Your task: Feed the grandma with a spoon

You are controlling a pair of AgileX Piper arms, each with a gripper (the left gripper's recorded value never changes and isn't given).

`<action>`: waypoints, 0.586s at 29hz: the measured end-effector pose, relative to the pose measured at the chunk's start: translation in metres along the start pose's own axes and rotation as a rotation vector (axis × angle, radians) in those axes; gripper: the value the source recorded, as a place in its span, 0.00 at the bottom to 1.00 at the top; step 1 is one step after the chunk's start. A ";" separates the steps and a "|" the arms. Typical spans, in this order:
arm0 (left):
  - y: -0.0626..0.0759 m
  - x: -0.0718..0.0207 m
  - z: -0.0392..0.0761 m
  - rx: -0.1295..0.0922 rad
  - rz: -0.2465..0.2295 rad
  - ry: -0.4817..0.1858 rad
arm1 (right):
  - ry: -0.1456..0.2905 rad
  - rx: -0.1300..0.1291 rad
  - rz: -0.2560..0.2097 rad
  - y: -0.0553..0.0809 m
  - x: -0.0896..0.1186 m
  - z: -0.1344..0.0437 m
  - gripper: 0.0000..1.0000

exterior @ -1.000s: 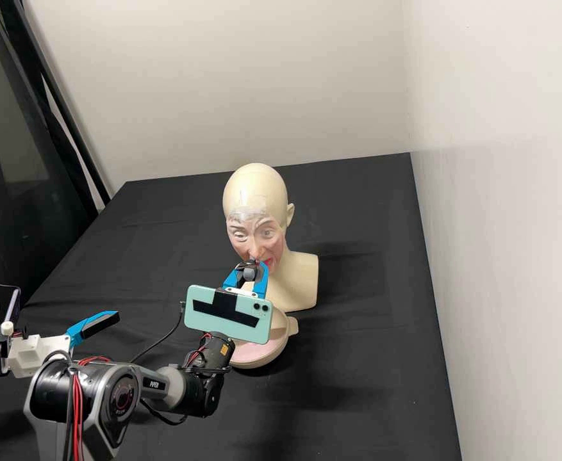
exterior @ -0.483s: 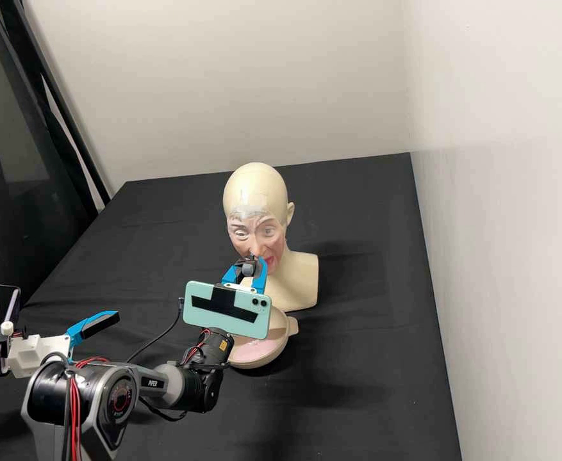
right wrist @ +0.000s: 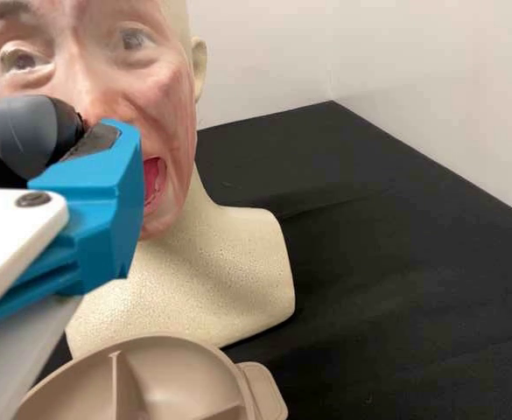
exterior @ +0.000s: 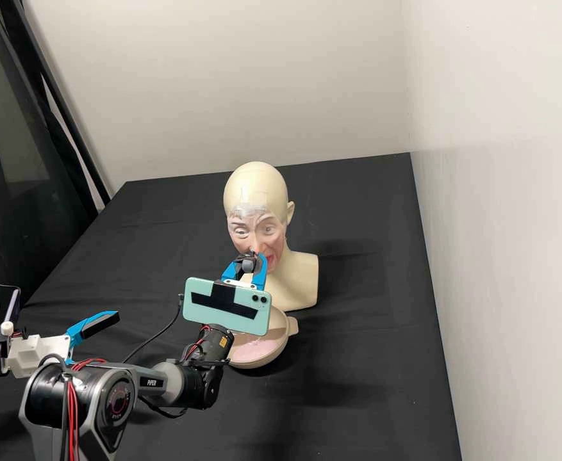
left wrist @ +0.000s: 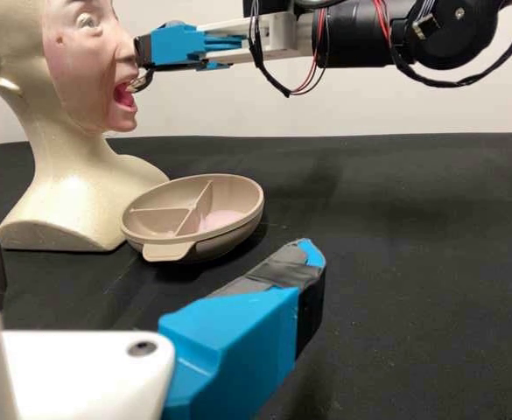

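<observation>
change: my right tool (exterior: 248, 264) went up a bit, closer to grandma (exterior: 258, 214) | tool: shut tight on the spoon (right wrist: 30, 131) | spoon: right at her open mouth | task: nearly a bite, I think

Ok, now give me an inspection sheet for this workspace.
Surface: black bench, cloth-covered.
Job's things: mannequin head upright; divided bowl in front of it; spoon at its open mouth.
Clutter: nothing seen.
Grippers: right gripper shut on spoon; left gripper open, low, apart from everything.
Cables: black cable across bench; red wires on right arm.
Surroundings: white walls; dark panel.
</observation>
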State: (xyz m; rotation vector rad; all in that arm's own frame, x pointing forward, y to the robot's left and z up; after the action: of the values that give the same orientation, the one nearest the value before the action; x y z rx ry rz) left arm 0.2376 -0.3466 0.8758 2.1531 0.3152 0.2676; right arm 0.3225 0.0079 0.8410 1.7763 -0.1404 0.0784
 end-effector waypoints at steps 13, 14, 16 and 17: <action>0.000 0.0000 0.000 0.000 0.000 0.000 | 0.005 0.001 0.009 0.003 -0.001 -0.002 0.00; 0.000 0.0000 0.000 0.000 0.000 0.000 | 0.005 0.001 0.009 0.003 -0.001 -0.002 0.00; 0.000 0.0000 0.000 0.000 0.000 0.000 | 0.008 0.001 0.010 0.004 -0.001 -0.003 0.00; 0.000 0.0000 0.000 0.000 0.000 0.000 | 0.009 0.001 0.011 0.004 -0.001 -0.004 0.00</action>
State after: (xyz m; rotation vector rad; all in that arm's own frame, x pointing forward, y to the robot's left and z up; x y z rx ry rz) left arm 0.2376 -0.3466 0.8758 2.1531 0.3152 0.2676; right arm 0.3209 0.0106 0.8454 1.7759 -0.1440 0.0946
